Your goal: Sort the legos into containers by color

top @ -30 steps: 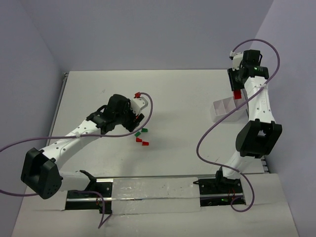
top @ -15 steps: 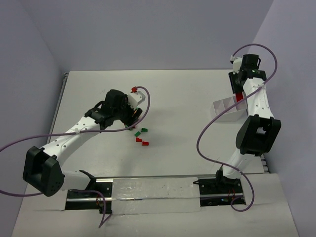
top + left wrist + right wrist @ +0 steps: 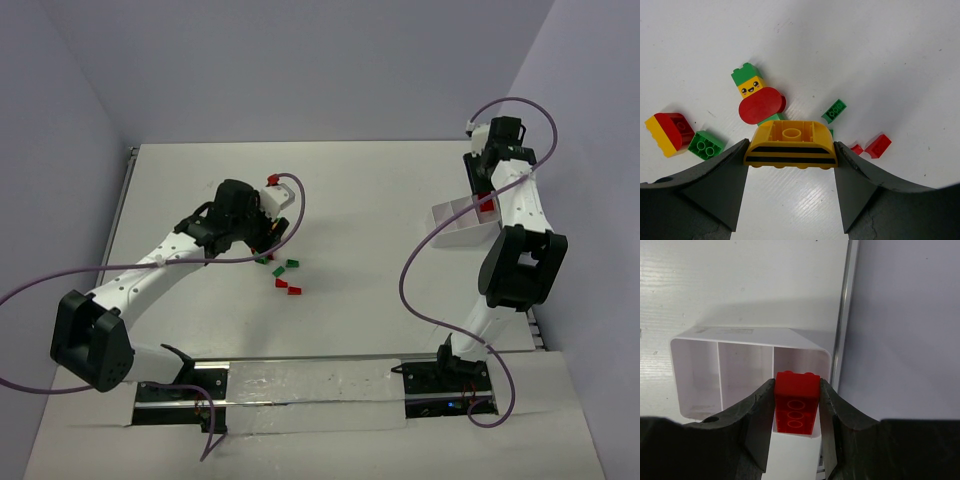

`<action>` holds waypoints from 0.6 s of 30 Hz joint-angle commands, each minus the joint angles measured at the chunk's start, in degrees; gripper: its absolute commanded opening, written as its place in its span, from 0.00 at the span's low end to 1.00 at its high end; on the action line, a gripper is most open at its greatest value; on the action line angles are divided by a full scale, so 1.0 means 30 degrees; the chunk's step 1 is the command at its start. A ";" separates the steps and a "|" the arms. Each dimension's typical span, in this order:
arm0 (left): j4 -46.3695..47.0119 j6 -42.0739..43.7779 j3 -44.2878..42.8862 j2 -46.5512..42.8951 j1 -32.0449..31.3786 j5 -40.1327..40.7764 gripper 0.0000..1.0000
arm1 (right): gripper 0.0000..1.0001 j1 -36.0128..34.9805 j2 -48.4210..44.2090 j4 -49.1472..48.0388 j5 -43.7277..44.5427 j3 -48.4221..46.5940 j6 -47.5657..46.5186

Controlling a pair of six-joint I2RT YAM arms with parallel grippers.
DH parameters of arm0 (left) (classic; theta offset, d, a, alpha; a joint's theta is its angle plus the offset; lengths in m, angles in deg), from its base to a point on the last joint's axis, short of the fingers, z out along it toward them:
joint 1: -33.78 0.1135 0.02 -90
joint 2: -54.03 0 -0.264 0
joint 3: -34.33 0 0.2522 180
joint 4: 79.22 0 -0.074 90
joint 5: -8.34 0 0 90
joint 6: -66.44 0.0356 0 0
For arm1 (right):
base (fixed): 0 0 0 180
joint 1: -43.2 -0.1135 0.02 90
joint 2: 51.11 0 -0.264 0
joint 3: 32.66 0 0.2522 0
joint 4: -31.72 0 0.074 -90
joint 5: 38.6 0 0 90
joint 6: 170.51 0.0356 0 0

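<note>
My left gripper (image 3: 791, 151) is shut on a yellow arched lego with black stripes (image 3: 790, 137), held well above the table. Past it lie a stack of green, yellow-face and red round pieces (image 3: 757, 97), a red-and-yellow brick (image 3: 667, 132), green bricks (image 3: 705, 145) (image 3: 835, 111) and a red brick (image 3: 878, 146). In the top view this gripper (image 3: 262, 235) hangs over the loose legos (image 3: 290, 285). My right gripper (image 3: 797, 390) is shut on a red lego (image 3: 796, 407) over the right-hand compartment of the white three-part container (image 3: 740, 332) (image 3: 450, 225).
The table's right edge rail (image 3: 845, 315) runs right beside the container, with the wall beyond it. Purple cables (image 3: 420, 260) loop off both arms; one ends in a red cap (image 3: 271, 180) by the left wrist.
The right gripper has lowered the red lego a little, over the container's end compartment. The left gripper has shifted slightly left and back with the yellow lego.
</note>
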 commanded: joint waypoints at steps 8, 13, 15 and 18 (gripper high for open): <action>0.0652 0.0112 -0.0960 0.0167 0.0126 -0.0398 0.34 | 0.35 0.0213 0.0031 -0.1062 0.0800 0.0655 -0.0546; 0.0599 0.0146 -0.1014 0.0143 0.0179 -0.0369 0.35 | 0.75 0.0184 -0.0224 -0.0665 0.0552 0.0473 -0.0349; 0.0594 0.0141 -0.1019 0.0167 0.0184 -0.0427 0.35 | 0.79 0.0184 -0.0381 -0.0378 0.0303 0.0160 -0.0208; 0.0544 -0.0017 -0.1148 0.0158 0.0234 -0.0598 0.35 | 0.80 0.0155 -0.0677 0.0342 -0.0036 -0.0788 0.0125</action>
